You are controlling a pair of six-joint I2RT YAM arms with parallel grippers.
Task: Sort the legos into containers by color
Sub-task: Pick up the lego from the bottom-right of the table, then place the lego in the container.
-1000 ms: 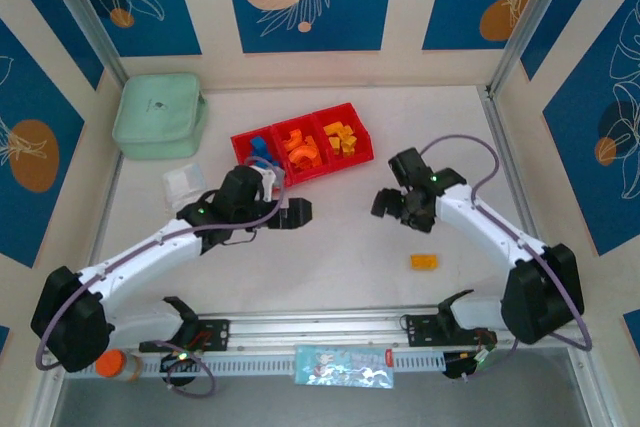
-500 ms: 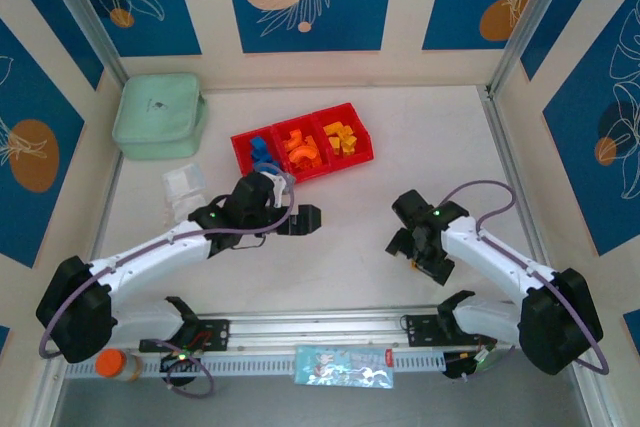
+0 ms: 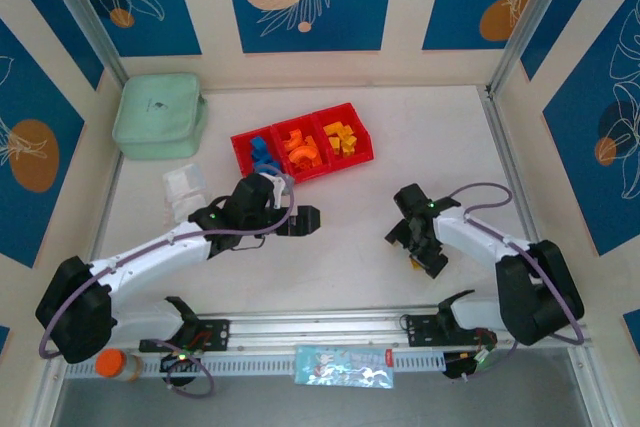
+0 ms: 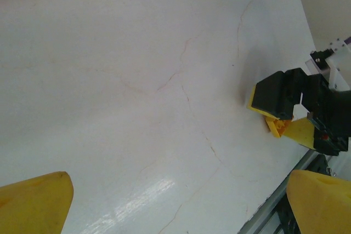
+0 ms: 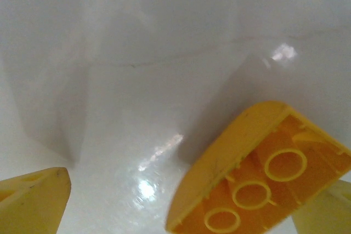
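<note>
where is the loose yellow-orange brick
Top view, near right of the white table: the yellow-orange plastic lego brick sits inside the open right pincer, well clear of the red plastic tray.

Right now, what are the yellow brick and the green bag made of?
The yellow brick looks like hard, smooth plastic: moulded round tubes show underneath. The green bag seems soft fabric, with rounded, puffy edges, but that's a guess.
</note>
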